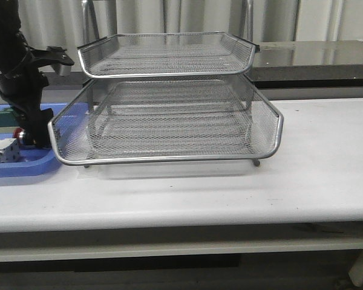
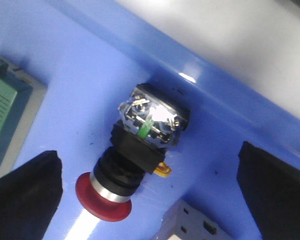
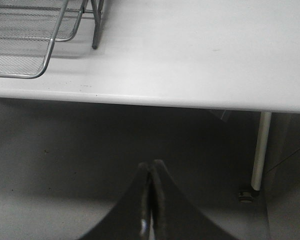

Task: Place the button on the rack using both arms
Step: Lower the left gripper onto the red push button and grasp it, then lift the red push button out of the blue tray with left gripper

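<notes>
The button lies on its side on the blue tray, with its red head, silver collar and black body showing. My left gripper hangs open just above it, one black finger on each side, not touching it. From the front, the left arm reaches down to the tray beside the button's red head. The silver wire-mesh rack stands mid-table with nothing on its tiers. My right gripper is shut on nothing, out past the table's front edge, below the rack's corner.
On the blue tray a green block and a white block lie close to the button. The tray's raised rim runs just beside the button. A table leg stands near the right gripper.
</notes>
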`<state>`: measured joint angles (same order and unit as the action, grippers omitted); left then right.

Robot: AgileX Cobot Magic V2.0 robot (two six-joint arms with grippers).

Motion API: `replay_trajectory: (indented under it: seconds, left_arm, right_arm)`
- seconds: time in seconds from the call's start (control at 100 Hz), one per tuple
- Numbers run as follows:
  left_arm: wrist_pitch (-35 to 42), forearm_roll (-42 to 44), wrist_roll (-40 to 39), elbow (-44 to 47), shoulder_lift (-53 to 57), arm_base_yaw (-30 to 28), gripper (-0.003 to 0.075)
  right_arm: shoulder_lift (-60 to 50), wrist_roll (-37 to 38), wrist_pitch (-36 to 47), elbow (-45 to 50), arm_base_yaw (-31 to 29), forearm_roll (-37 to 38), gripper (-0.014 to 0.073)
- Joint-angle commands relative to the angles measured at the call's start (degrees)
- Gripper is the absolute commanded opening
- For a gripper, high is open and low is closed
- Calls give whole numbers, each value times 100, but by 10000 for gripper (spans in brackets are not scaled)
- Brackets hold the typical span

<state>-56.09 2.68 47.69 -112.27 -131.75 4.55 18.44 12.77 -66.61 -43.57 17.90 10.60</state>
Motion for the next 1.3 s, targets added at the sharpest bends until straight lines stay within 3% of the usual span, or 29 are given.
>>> replay_trajectory:
  seconds: [0.0,0.95,1.1,1.29]
  left_arm:
    - [235,42,75,-176,308,8,676]
    - [495,-165,277,-176,-55,-136,671]
    - [495,-165,277,-176,-55,-136,566]
    - [476,-165,277,-176,-55,-136,340]
  right_arm:
    - [47,-16,323,-134,-46,129,-70]
    - [47,-16,323,-134,-46,129,-70]
    - [47,-16,323,-134,-46,129,-70]
    - [47,-16,323,-134,-46,129,-70]
